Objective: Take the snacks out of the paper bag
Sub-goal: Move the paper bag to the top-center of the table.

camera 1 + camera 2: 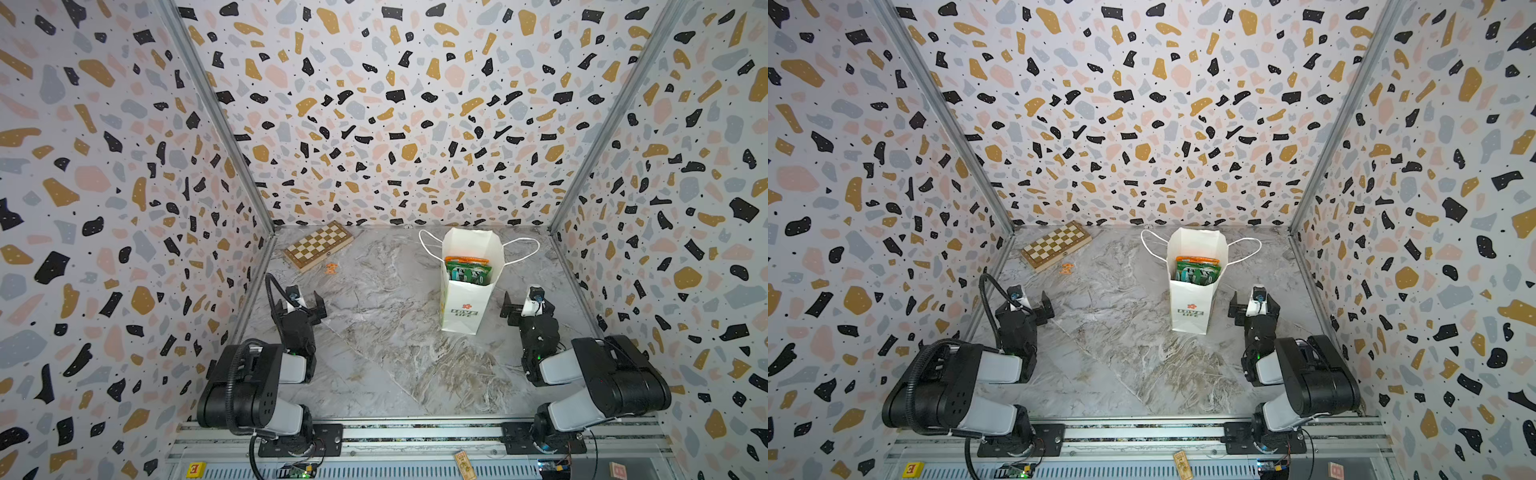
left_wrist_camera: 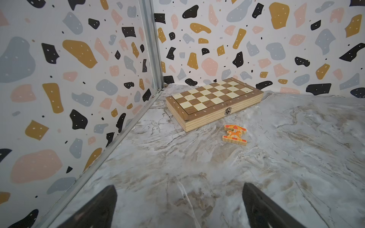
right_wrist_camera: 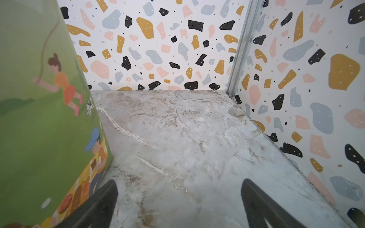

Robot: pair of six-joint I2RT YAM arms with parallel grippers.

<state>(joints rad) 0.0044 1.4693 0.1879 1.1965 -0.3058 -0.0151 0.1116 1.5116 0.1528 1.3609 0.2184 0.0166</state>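
Top views both show the tall white paper carrier bag (image 1: 465,309) with thin cord handles standing upright on the grey marble-patterned worktop (image 1: 386,365), toward the right arm's side. Its mouth is open, and the flat glossy snack packets (image 1: 468,270), green and orange, sit packed inside it, below the rim. None lies on the worktop. As I judge it, the task has not begun: every packet is left to lift out. The left pincer (image 2: 178,199) is released, jaws wide and empty, well apart from the bag, facing the wooden chessboard box (image 2: 215,102). The right pincer (image 3: 178,197) is likewise spread and empty, just beside the bag's green illustrated side.
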